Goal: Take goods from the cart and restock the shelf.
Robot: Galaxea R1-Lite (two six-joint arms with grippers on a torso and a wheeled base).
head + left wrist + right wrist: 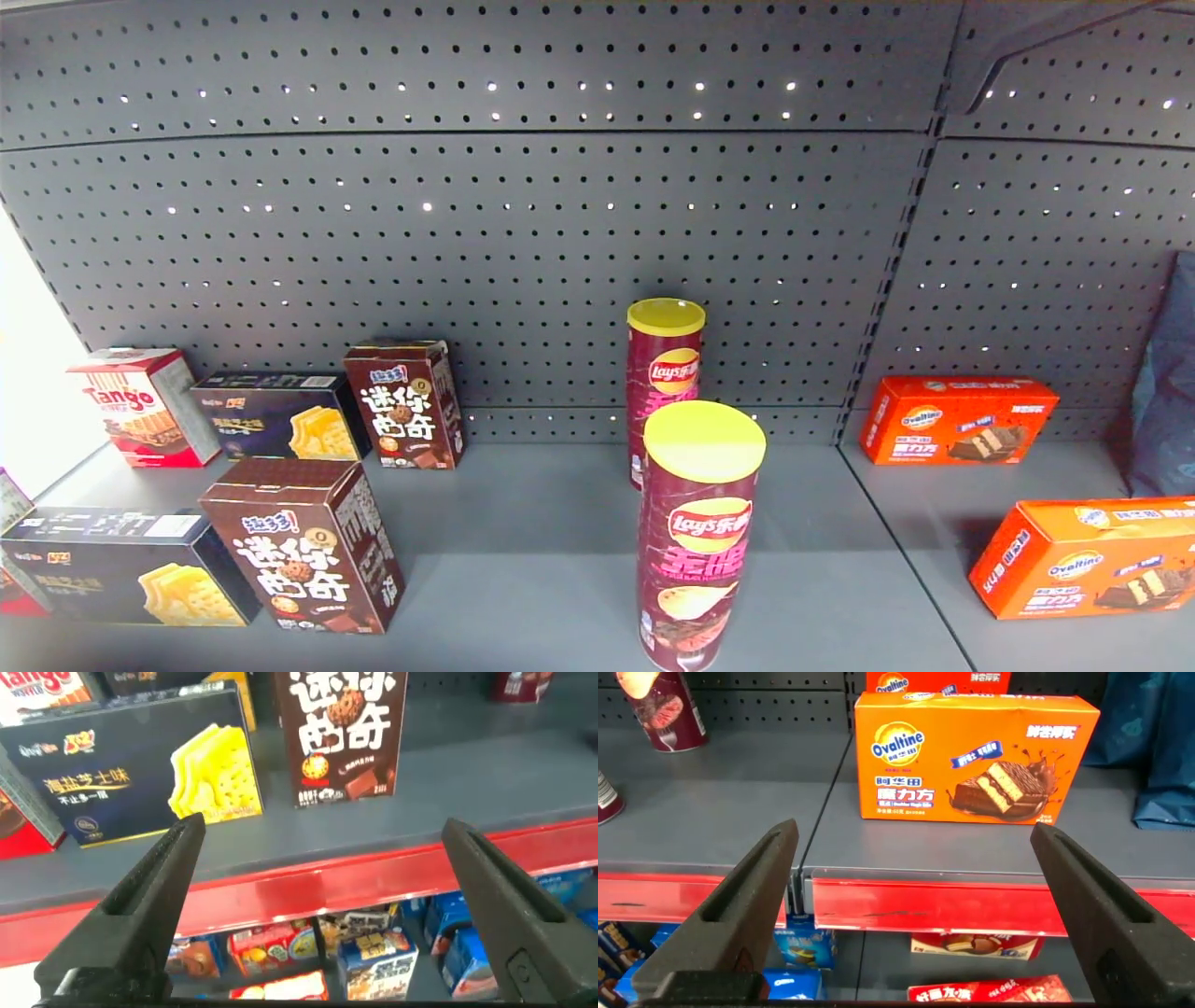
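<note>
Pegboard in dark grey backs the grey shelf you look down on. Goods stand in front-to-back lanes with their printed faces outward, so shoppers can read them. Near the middle, the front can of chips stands directly ahead of the rear can. To their left are two brown cookie boxes, then two black cracker boxes, with a red wafer box at the far back corner. Right of the shelf seam lie two orange boxes, one ahead of the other.

Your left gripper hangs just outside the shelf's red edge strip, facing the front cracker and cookie boxes. Its fingers are spread wide with nothing between them. Your right gripper hangs the same way before the front orange box, fingers wide and empty.

Both grippers sit clear of the lip, probably to avoid knocking stock. Bare shelf between the cookie boxes and cans looks ready for more, so the next item has yet to be fetched from the cart.
</note>
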